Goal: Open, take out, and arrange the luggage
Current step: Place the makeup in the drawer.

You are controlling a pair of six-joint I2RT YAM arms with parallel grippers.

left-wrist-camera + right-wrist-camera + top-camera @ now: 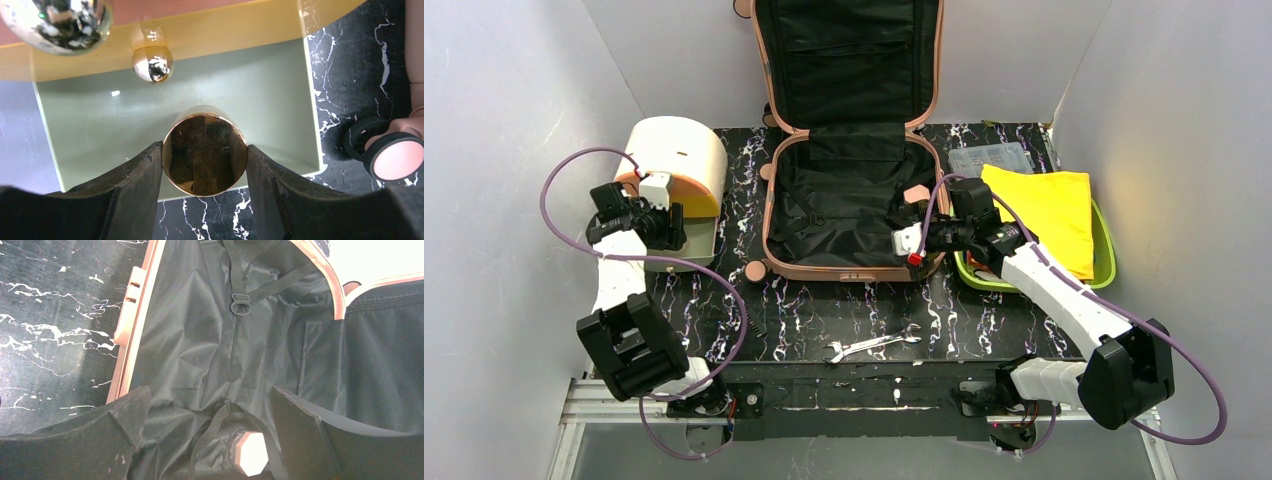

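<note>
The salmon-pink luggage (pixel 770 215) lies open at the table's middle, its lid leaning on the back wall and its black lining (pixel 200 340) bare. My right gripper (pixel 911 243) hangs over its near right corner, open (pixel 210 405). A pale pink octagonal piece (pixel 254 453) lies on the lining between and just below the fingers, untouched. My left gripper (pixel 664 225) is at the left, by the cream-and-orange drum box (pixel 679 150). It is shut (pixel 205 167) on a shiny gold cylinder (pixel 205 155), held above the box's pale green tray (pixel 100 130). One luggage wheel (pixel 397 157) shows at the right.
A lime-green tray (pixel 1106 250) at the right holds a yellow cloth (pixel 1049 205); a clear plastic case (pixel 992 158) lies behind it. A wrench (pixel 872 345) rests near the front edge. Two shiny ball knobs (pixel 152 64) sit on the box. White walls enclose three sides.
</note>
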